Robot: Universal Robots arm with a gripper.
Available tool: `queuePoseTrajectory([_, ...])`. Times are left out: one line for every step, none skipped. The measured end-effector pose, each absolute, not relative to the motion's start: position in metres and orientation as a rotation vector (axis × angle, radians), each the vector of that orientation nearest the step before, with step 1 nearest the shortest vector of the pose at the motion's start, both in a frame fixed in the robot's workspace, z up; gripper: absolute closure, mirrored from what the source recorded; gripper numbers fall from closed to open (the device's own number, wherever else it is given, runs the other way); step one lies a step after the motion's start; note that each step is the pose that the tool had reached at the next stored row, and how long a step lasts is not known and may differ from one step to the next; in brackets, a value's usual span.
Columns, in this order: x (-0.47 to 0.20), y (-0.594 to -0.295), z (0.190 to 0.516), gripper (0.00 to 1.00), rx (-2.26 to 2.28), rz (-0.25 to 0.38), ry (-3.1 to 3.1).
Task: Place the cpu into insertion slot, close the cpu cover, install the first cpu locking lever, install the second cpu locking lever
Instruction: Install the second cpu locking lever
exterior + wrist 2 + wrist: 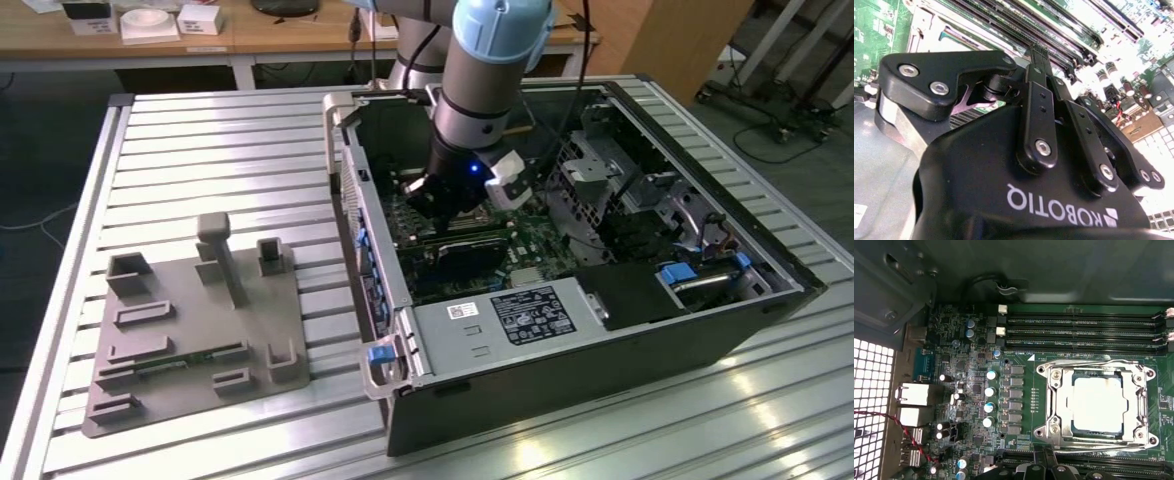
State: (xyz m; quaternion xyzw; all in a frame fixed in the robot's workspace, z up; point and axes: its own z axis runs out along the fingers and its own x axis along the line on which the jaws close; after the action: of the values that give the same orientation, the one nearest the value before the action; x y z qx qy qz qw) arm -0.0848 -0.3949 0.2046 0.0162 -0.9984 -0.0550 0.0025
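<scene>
The cpu [1099,401] lies flat in the insertion slot [1053,405], its silver-grey top showing through the window of the cpu cover [1134,415]. The cover is folded down over it. Thin wire locking levers [1094,362] lie along two opposite sides of the socket; whether they are latched I cannot tell. My gripper [1044,460] hangs just off one lever side of the socket, over the memory slots there. Its black fingers [1035,70] are drawn together with nothing between them. In the exterior view the gripper [447,205] reaches down into the open computer case [400,420].
Long memory slots [1079,330] run along both sides of the socket, with capacitors [989,390] beside it. Case walls, a power supply [534,315] and drive cages [627,190] hem the arm in. A grey fixture plate [187,340] lies on the slatted table at the exterior view's left.
</scene>
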Motion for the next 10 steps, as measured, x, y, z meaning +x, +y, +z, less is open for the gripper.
queuePoseTrajectory([-0.0847, -0.3947, 0.2042, 0.90, 0.051, -0.175, -3.131])
queuePoseTrajectory([-0.0847, -0.3945, 0.2038, 0.90, 0.051, -0.177, -3.131])
queuePoseTrajectory([-0.0847, -0.3943, 0.2033, 0.90, 0.051, -0.178, -3.131])
queuePoseTrajectory([-0.0848, -0.3942, 0.2030, 0.90, 0.051, -0.179, -3.131])
queuePoseTrajectory([-0.0848, -0.3942, 0.2028, 0.90, 0.051, -0.180, -3.131])
queuePoseTrajectory([-0.0848, -0.3941, 0.2028, 0.90, 0.051, -0.181, -3.131])
queuePoseTrajectory([-0.0848, -0.3941, 0.2026, 0.90, 0.051, -0.181, -3.131])
queuePoseTrajectory([-0.0848, -0.3941, 0.2026, 0.90, 0.051, -0.182, -3.131])
queuePoseTrajectory([-0.0848, -0.3941, 0.2027, 0.90, 0.051, -0.182, -3.131])
queuePoseTrajectory([-0.0848, -0.3941, 0.2026, 0.90, 0.051, -0.182, -3.131])
